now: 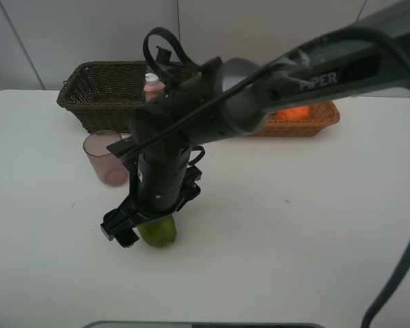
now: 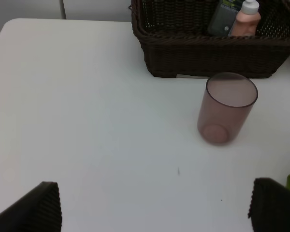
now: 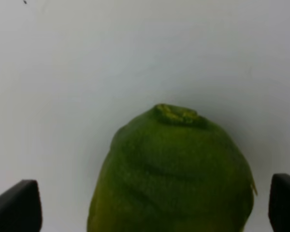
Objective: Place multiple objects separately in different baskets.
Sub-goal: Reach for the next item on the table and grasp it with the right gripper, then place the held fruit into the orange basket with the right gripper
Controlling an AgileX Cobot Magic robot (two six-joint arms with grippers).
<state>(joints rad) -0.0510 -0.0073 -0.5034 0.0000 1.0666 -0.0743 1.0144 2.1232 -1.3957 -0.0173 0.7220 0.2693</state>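
Between the spread fingers of the right gripper (image 3: 151,205) sits the green fruit (image 3: 171,169), resting on the white table (image 1: 294,239). The jaws stand wide, one finger on each side, and neither is pressing on the rind yet.

The fruit looks firm, with a bumpy skin and probably some weight. Being round, it may roll or squirt out of a shallow pinch. The safest hold seems to be across its widest middle, below the stem nub.

Only the right wrist view shows those gaps and the nub. From the high camera the arm hides most of the fruit. That camera does show the tan basket (image 1: 307,126) with an orange (image 1: 295,113) in it, well beyond the gripper.

The left wrist view shows the left gripper (image 2: 157,208) open and empty. Ahead of it the cup (image 2: 226,108) stands near the dark basket (image 2: 212,53). Inside that basket are a pink bottle (image 2: 245,19) and a grey bottle (image 2: 222,17); the high view does not show the grey one.
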